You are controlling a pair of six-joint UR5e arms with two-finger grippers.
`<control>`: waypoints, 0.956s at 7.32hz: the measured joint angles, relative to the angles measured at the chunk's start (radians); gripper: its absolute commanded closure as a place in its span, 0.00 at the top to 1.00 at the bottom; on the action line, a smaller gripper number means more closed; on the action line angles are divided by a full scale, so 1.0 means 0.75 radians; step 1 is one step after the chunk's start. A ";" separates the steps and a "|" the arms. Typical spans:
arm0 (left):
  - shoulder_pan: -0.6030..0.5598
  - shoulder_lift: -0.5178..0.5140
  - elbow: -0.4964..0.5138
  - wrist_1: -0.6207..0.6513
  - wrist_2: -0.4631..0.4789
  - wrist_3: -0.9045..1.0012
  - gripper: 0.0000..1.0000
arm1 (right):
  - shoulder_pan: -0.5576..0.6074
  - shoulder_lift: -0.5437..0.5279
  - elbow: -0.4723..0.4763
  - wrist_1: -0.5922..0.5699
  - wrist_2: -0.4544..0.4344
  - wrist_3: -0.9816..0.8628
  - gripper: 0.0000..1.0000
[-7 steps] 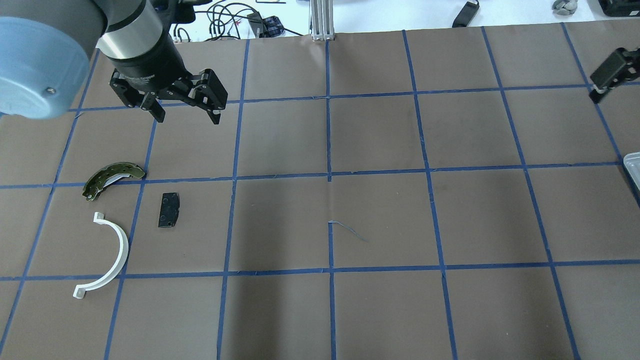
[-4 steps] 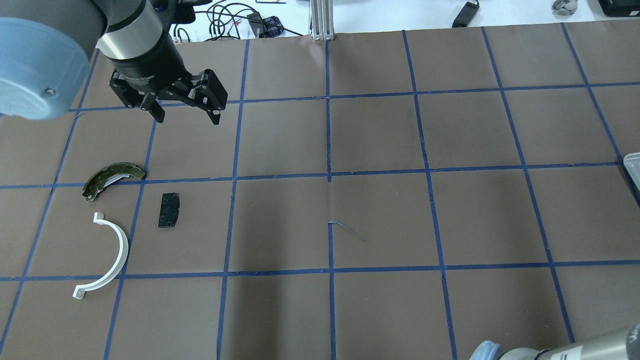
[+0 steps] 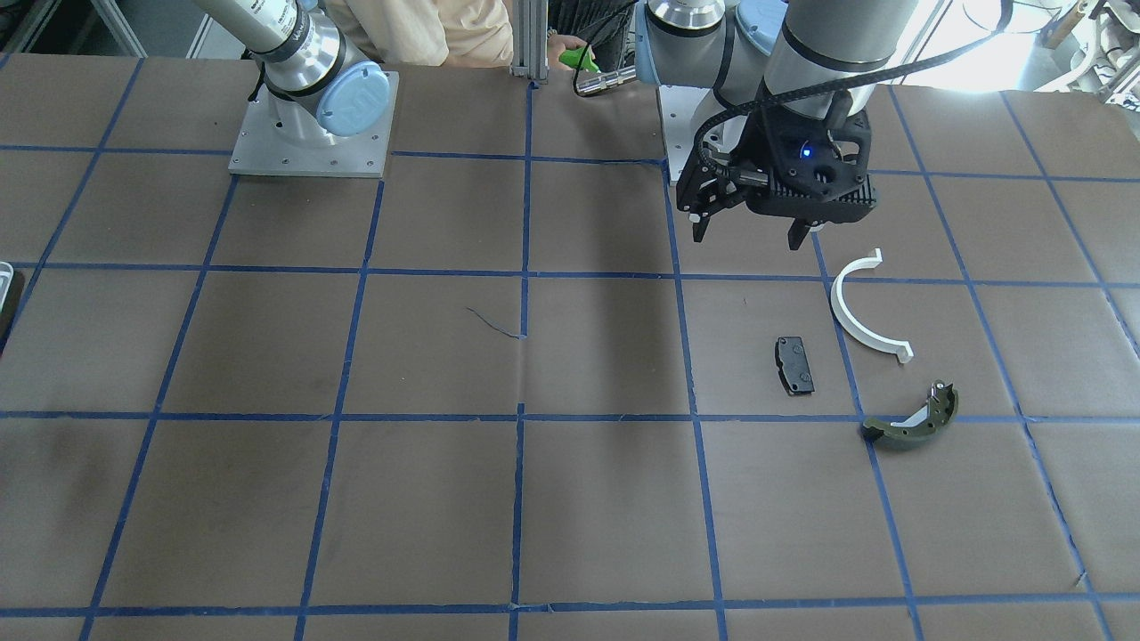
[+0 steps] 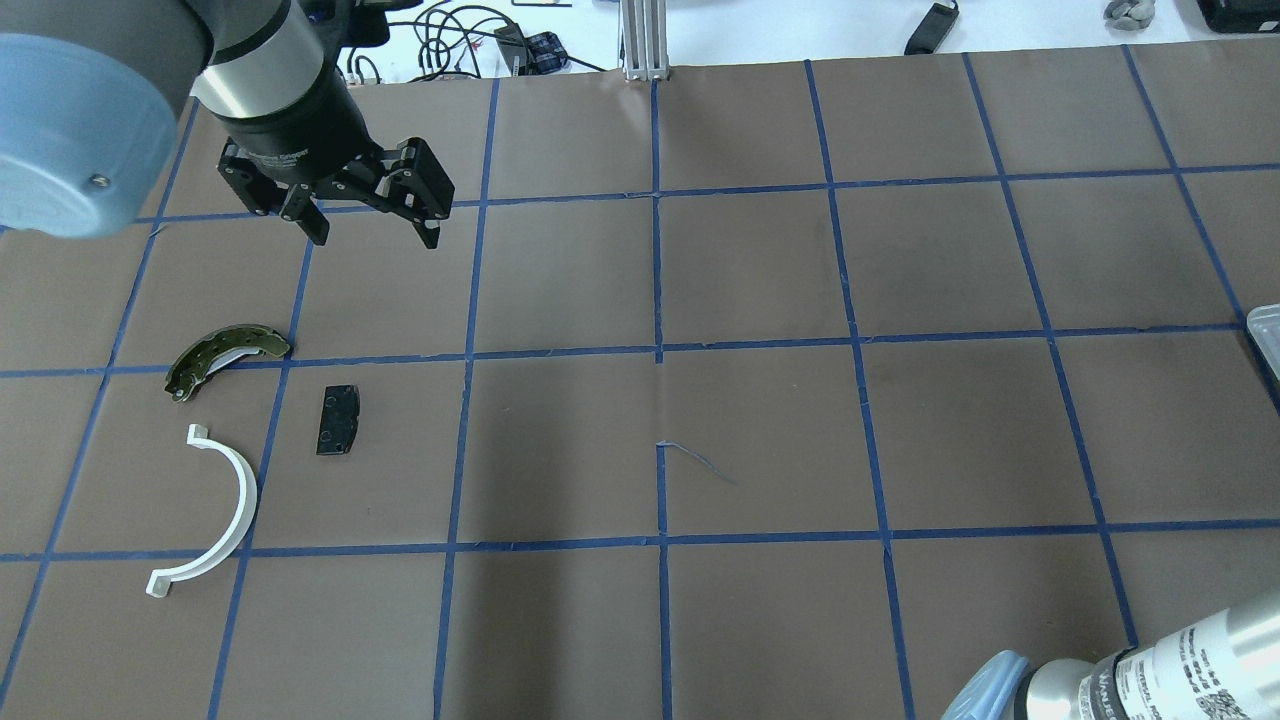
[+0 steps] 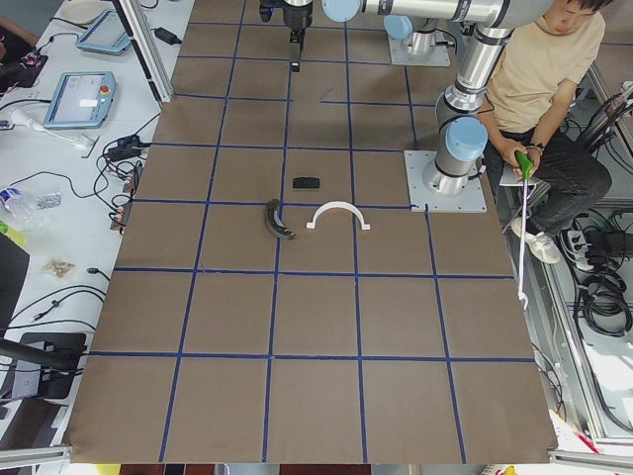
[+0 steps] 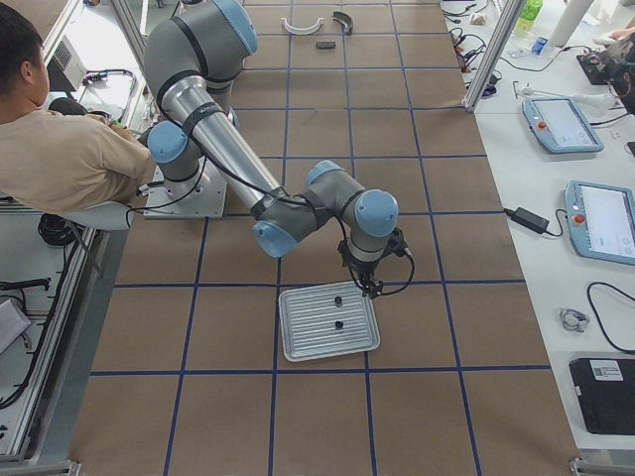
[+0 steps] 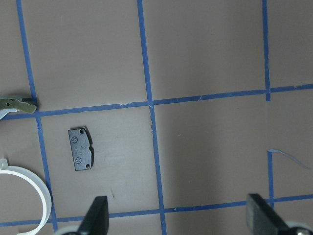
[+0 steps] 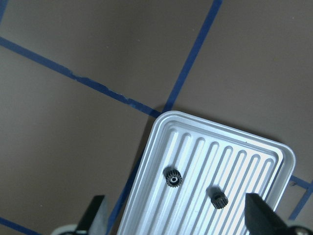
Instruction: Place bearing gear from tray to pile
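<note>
The tray (image 8: 254,147) is a silver ribbed metal one, with two small black bearing gears, one (image 8: 172,178) to the left of the other (image 8: 219,199). It also shows in the right view (image 6: 298,337) and as a sliver at the overhead's right edge (image 4: 1266,335). My right gripper (image 8: 176,198) is open and empty above the tray's edge (image 6: 369,288). The pile is a white half-ring (image 4: 235,500), a black plate (image 4: 338,420) and an olive brake shoe (image 4: 225,355). My left gripper (image 4: 375,238) hovers open and empty beyond the pile.
My right arm's forearm (image 4: 1150,670) crosses the overhead's bottom right corner. A metal post (image 4: 645,40) and cables stand past the table's far edge. A person (image 6: 60,149) sits beside the robot's base. A short loose thread (image 4: 700,462) lies mid-table.
My right gripper has left the overhead view's upper right, and the right arm's forearm has come in at the bottom right. The left arm and the pile have not moved.
</note>
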 measured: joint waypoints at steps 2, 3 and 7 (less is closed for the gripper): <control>0.000 0.000 0.001 0.000 0.000 0.000 1.00 | -0.059 0.125 -0.002 -0.129 0.001 -0.132 0.97; 0.000 0.000 0.001 0.000 0.000 0.000 1.00 | -0.072 0.155 0.001 -0.154 -0.001 -0.166 0.90; 0.000 0.001 -0.001 0.000 0.000 0.000 1.00 | -0.084 0.214 0.009 -0.170 -0.062 -0.267 0.67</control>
